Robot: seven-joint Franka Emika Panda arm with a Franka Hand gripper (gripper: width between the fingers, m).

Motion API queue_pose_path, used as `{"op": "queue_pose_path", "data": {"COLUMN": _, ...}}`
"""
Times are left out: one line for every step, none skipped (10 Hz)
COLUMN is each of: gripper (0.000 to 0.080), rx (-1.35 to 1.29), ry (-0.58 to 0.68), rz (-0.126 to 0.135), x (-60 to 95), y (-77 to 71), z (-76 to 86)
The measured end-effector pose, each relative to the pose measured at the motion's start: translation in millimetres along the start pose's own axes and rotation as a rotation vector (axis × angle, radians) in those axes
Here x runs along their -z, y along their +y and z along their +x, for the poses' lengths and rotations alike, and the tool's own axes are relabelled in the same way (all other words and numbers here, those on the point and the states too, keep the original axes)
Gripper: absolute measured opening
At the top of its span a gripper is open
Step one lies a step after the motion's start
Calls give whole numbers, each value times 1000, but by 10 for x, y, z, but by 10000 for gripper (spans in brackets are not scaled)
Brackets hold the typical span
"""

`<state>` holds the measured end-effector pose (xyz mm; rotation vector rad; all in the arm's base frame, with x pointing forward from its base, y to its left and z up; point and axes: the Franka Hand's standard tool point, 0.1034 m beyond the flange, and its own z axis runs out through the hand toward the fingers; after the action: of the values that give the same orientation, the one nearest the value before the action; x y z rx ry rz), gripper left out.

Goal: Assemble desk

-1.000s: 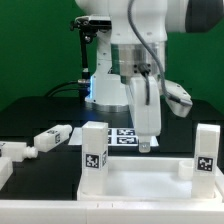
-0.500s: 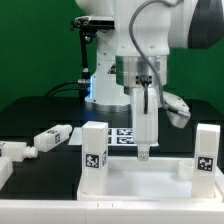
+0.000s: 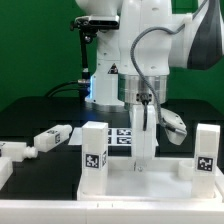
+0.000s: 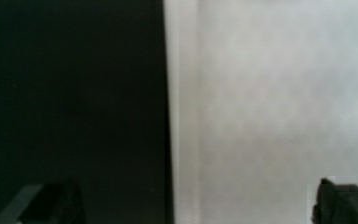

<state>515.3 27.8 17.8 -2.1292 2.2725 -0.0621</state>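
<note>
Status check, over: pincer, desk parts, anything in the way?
Pincer open, empty, down at tabletop's far rim. Two legs upright at its near corners; loose legs lie at exterior view's left. Nothing blocking.

The arm [image 3: 150,40] is reaching forward from the worktop's back edge, with the wrist [image 3: 143,90] turning straight down. The gripper [image 3: 141,158] is pointing vertically downward toward the tabletop's far rim, with its fingers [image 4: 48,203] standing wide apart.

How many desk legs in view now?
4, exterior view: left upright leg, right upright leg on the tabletop; inner loose leg, outer loose leg lying farther left. Others may be hidden.
</note>
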Motion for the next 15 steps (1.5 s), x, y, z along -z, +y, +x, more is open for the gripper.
{"op": "queue_pose_path", "data": {"gripper": 648, "rx": 0, "ry": 0, "rz": 0, "x": -1, "y": 1, "z": 0}}
{"op": "queue_pose_path", "data": {"gripper": 525, "rx": 0, "ry": 0, "rz": 0, "x": -2, "y": 1, "z": 0}}
{"op": "queue_pose_path", "data": {"gripper": 390, "rx": 0, "ry": 0, "rz": 0, "x": -2, "y": 2, "z": 1}}
{"op": "queue_pose_path", "data": {"gripper": 216, "rx": 0, "ry": 0, "rz": -1, "x": -3, "y": 2, "z": 1}}
{"op": "queue_pose_path", "data": {"gripper": 216, "rx": 0, "ry": 0, "rz": -1, "x": -4, "y": 2, "z": 1}}
{"op": "queue_pose_path", "data": {"gripper": 51, "rx": 0, "ry": 0, "rz": -1, "x": -5, "y": 4, "z": 1}}
{"op": "queue_pose_path", "data": {"gripper": 51, "rx": 8, "ry": 0, "rz": -1, "x": -5, "y": 4, "z": 0}}
{"op": "queue_pose_path", "data": {"gripper": 51, "rx": 11, "ry": 0, "rz": -1, "x": -4, "y": 4, "z": 1}}
{"op": "queue_pose_path", "data": {"gripper": 51, "rx": 14, "ry": 0, "rz": -1, "x": 5, "y": 2, "z": 2}}
{"op": "queue_pose_path", "data": {"gripper": 51, "rx": 26, "ry": -12, "rz": 2, "x": 81, "y": -10, "z": 0}}
{"op": "queue_pose_path", "data": {"gripper": 51, "rx": 31, "ry": -31, "rz": 3, "x": 199, "y": -22, "z": -3}}
{"op": "queue_pose_path", "data": {"gripper": 51, "rx": 35, "ry": -48, "rz": 9, "x": 321, "y": -31, "z": 4}}
{"op": "queue_pose_path", "data": {"gripper": 51, "rx": 53, "ry": -64, "rz": 10, "x": 430, "y": -11, "z": 11}}
{"op": "queue_pose_path", "data": {"gripper": 51, "rx": 68, "ry": -79, "rz": -2, "x": 483, "y": 36, "z": 13}}
{"op": "queue_pose_path", "data": {"gripper": 51, "rx": 63, "ry": -88, "rz": -30, "x": 460, "y": 79, "z": 23}}
